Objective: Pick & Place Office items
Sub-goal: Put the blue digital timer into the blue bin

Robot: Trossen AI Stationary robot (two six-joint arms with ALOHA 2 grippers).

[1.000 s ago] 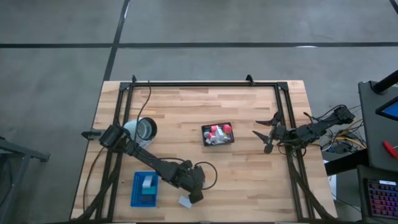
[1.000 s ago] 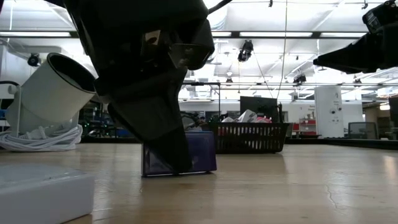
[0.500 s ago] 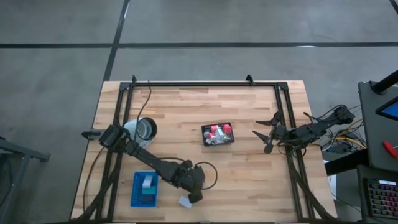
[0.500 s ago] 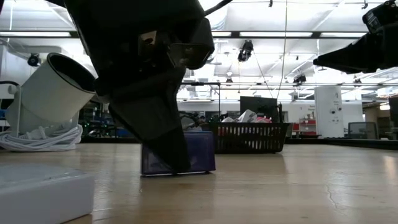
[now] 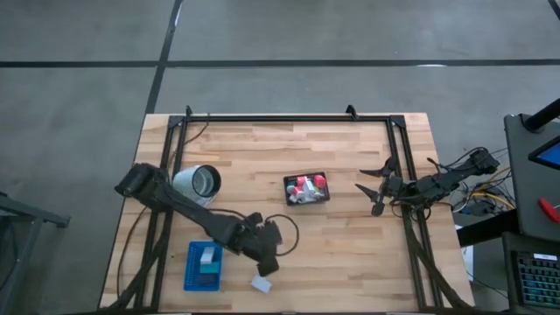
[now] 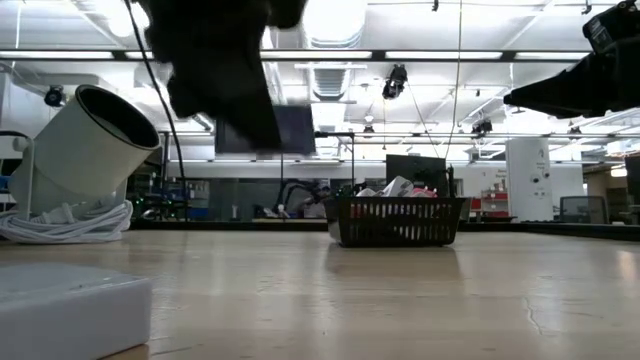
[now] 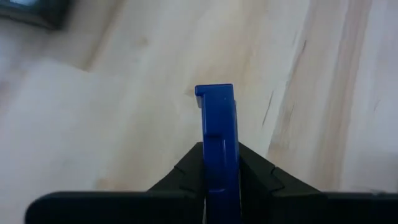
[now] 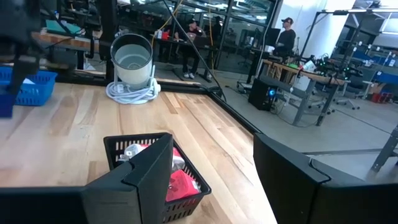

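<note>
The wooden table is carrying three containers. Largest is the white cylinder, lying on its side at the left with its open mouth facing right and a white cord coiled at its base; whether anything is in it cannot be told.

Next is the blue tray, sitting at the near left edge and holding a white block and a teal block side by side.

The black mesh basket is sitting near the table's middle, holding a heap of red, pink and white office items; single pieces cannot be told apart.

A small white block is lying loose on the wood, near side, just right of the tray.

The left gripper is hanging above the table beside that block, its fingers pressed onto a flat navy block, which is standing on edge between them and clear of the surface.

The right gripper is waiting at the right edge, fingers spread, holding nothing.

People are standing at benches in the room beyond.
</note>
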